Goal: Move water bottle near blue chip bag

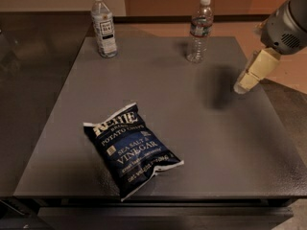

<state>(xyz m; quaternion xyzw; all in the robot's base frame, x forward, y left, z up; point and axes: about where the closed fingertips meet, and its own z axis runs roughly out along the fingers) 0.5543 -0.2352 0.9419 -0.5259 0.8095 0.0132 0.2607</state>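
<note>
Water bottle (199, 30): upright, far side of table (230, 143), right of centre.
Blue chip bag (130, 149): near left, well apart from bottle.
Gripper (249, 78): right edge, apart from bottle; grip state cannot tell.
Progress: apparently not begun; grasp and carry remain.

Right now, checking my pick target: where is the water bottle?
The water bottle stands at the table's far edge, right of centre; the gripper hangs to its right.
</note>
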